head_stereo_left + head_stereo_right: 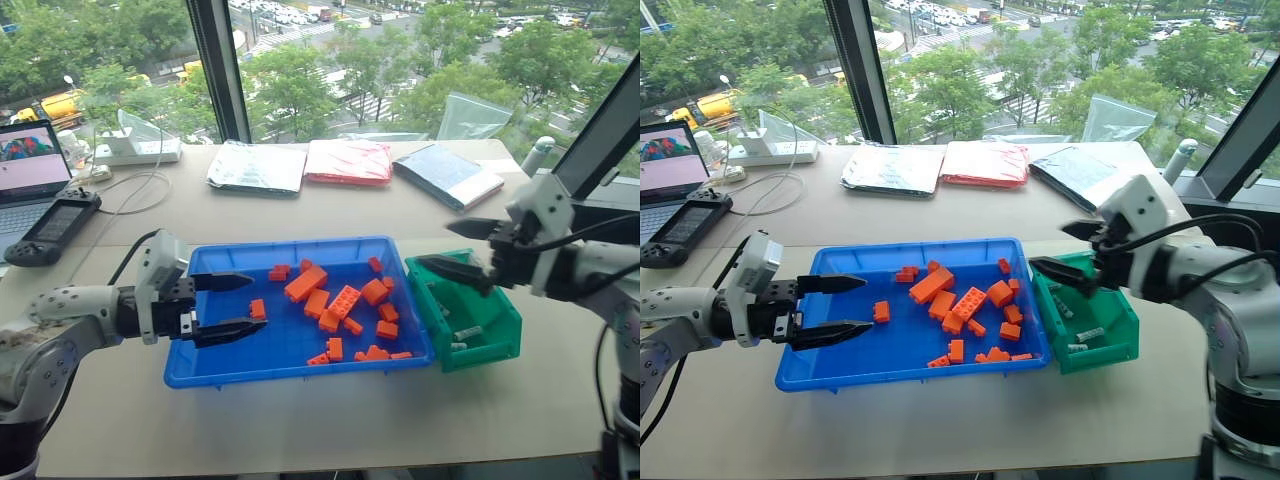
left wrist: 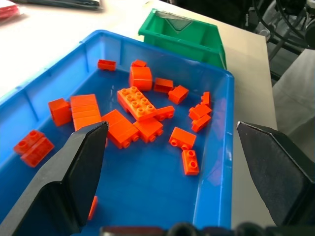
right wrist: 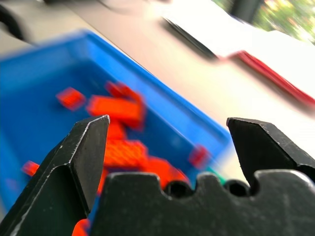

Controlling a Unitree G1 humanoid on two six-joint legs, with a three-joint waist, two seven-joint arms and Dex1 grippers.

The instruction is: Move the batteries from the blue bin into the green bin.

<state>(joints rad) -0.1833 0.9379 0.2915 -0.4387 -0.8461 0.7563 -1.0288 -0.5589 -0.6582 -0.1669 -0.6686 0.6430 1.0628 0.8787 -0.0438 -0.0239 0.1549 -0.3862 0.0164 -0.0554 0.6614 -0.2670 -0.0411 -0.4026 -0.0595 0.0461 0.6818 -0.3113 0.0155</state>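
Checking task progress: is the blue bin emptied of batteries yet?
It looks emptied: the blue bin shows orange bricks, while batteries lie in the green bin.

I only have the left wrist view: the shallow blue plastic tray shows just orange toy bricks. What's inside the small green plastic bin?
Observer: A few slim silvery metal batteries lie on the floor of the green bin.
Operator: And the right gripper, where is it?
Observer: The right gripper hangs above the green bin, fingers wide open with nothing between them.
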